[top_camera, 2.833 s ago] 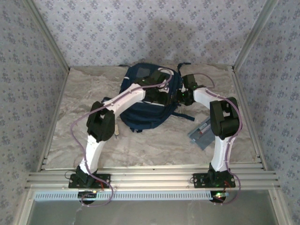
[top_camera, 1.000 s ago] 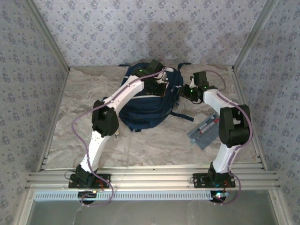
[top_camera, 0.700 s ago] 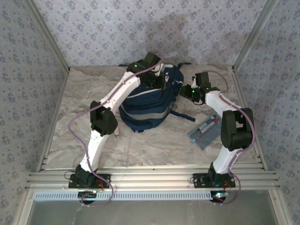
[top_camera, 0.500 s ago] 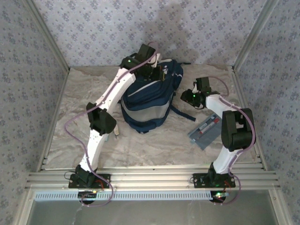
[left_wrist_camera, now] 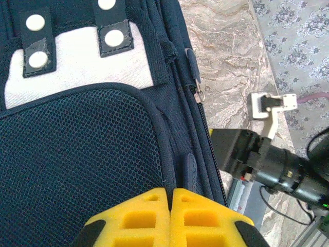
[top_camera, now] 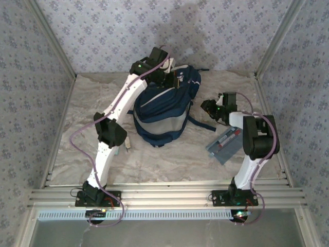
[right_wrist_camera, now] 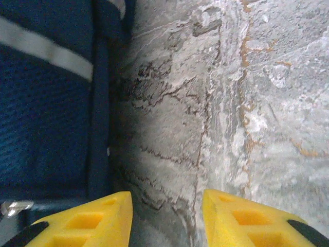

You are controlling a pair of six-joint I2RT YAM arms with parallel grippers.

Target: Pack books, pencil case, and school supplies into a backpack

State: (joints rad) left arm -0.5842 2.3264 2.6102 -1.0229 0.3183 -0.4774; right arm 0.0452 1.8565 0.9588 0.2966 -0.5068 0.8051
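- A pale, marble-patterned table (top_camera: 169, 154) stands in a booth papered with blue-grey floral wallpaper (top_camera: 103, 31) on the left, far and right sides. Aluminium rails (top_camera: 164, 194) run along the near edge, where both arm bases are bolted.
- The backpack (top_camera: 163, 110) sits toward the far centre of the table. Its top end is raised toward the far wall and its bottom rests nearer on the surface.
- The bag is navy fabric with a pale grey band across its front. A dark strap (top_camera: 200, 123) trails off to the right along the table.
- From the left wrist, the bag shows a white patch crossed by dark tabs with white dots, a navy mesh panel and a zip running down its side.
- The left gripper (left_wrist_camera: 170, 198) is at the bag's raised top, its yellow pads pressed tight together on a navy seam beside the zip.
- The right gripper (right_wrist_camera: 167, 203) hangs low over bare table just right of the backpack, its yellow fingers apart with nothing between them.
- The pencil case (top_camera: 224, 144), a translucent grey pouch with red and dark pens showing through, lies flat at the near right. It is apart from the bag and beside the right arm.
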